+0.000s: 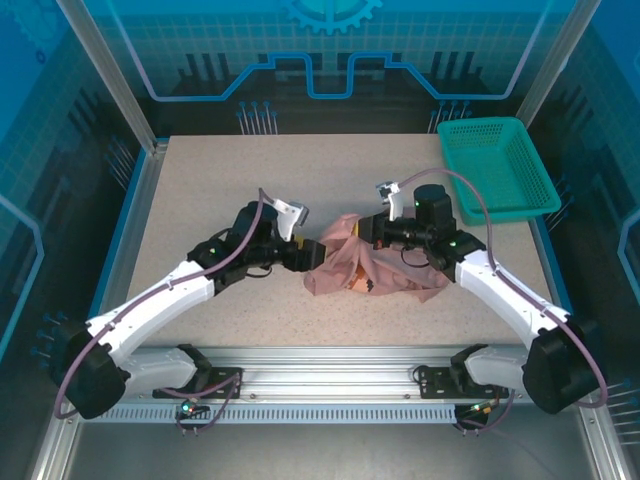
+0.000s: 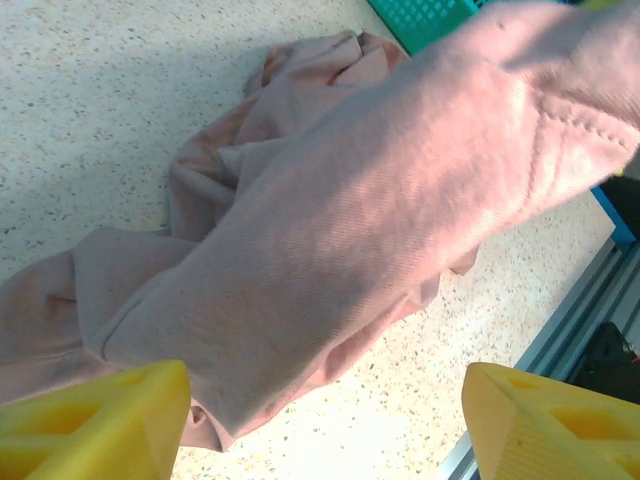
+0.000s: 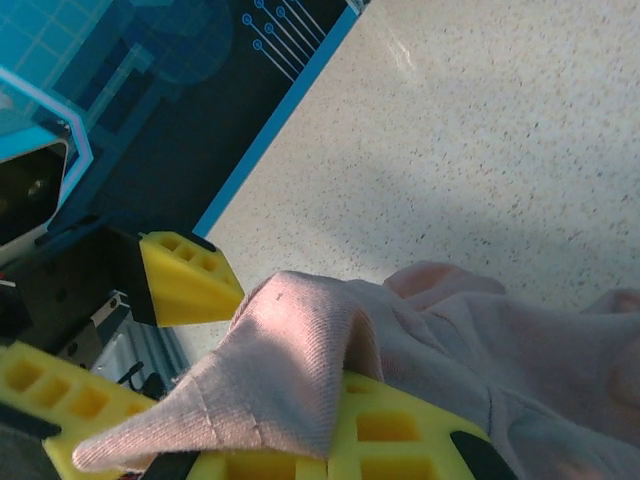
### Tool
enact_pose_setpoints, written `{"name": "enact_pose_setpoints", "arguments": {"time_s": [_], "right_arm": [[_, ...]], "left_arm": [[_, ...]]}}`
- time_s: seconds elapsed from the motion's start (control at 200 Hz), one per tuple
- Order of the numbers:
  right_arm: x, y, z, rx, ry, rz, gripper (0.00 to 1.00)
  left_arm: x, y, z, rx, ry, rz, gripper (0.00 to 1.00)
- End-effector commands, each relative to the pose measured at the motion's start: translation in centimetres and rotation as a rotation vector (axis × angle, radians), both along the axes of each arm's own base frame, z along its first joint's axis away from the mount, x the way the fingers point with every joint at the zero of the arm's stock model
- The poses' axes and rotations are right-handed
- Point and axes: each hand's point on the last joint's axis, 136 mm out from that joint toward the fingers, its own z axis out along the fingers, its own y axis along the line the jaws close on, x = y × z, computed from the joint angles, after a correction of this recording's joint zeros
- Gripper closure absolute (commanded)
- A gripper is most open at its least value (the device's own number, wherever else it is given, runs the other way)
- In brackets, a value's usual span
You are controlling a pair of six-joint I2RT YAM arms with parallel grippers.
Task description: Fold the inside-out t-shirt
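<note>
The inside-out t-shirt point(image 1: 385, 270) lies bunched in a salmon-pink heap at the middle of the table point(image 1: 200, 200), between the two arms. A small orange-red mark point(image 1: 362, 284) shows on its near side. My left gripper point(image 1: 306, 254) is at the heap's left edge. In the left wrist view its yellow fingers point(image 2: 95, 420) stand wide apart, open point(image 2: 325, 390), and a taut fold of the t-shirt point(image 2: 330, 240) stretches across just beyond them. My right gripper point(image 1: 352, 232) is at the heap's upper left, shut point(image 3: 260, 440) on a hemmed fold of the t-shirt point(image 3: 270, 360).
A teal mesh basket point(image 1: 495, 165) stands at the table's far right corner. The aluminium rail point(image 1: 330, 360) runs along the near edge by the arm bases. One yellow finger point(image 3: 185, 280) of the left gripper sits close beside the held fold.
</note>
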Motion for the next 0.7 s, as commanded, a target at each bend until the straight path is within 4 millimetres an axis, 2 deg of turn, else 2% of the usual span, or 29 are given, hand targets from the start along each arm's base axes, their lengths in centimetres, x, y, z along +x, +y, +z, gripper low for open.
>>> {"name": "enact_pose_setpoints", "arguments": {"time_s": [0.0,0.155,0.25,0.31,0.365,0.465,0.575,0.695], "right_arm": [[0.3,0.8,2.5,0.080,0.001,0.035,1.00],[-0.1,0.4,2.7,0.076,-0.018,0.036,1.00],[-0.2,-0.3,3.0,0.069,-0.033,0.018,1.00],[-0.2,-1.0,2.5,0.024,-0.047,-0.001,1.00],[-0.1,-1.8,1.4,-0.060,-0.055,-0.031,1.00],[0.4,-4.0,-0.1,-0.205,-0.074,-0.104,1.00],[0.7,-5.3,0.4,-0.265,-0.123,-0.147,1.00],[1.1,-5.8,0.7,-0.308,-0.136,-0.155,1.00]], "left_arm": [[1.5,-0.6,-0.6,0.049,-0.082,-0.011,0.25],[4.5,-2.6,-1.1,0.074,-0.117,-0.024,0.30],[5.4,-4.2,-1.4,0.060,-0.100,-0.067,0.47],[5.4,-4.9,-0.5,0.023,-0.102,-0.090,0.61],[4.7,-5.4,0.9,-0.035,-0.112,-0.128,0.73],[2.2,-5.7,3.9,-0.176,-0.114,-0.235,0.94],[-1.0,-4.9,6.3,-0.363,-0.077,-0.381,0.97],[-2.7,-3.8,8.7,-0.527,-0.085,-0.464,0.99]]}}
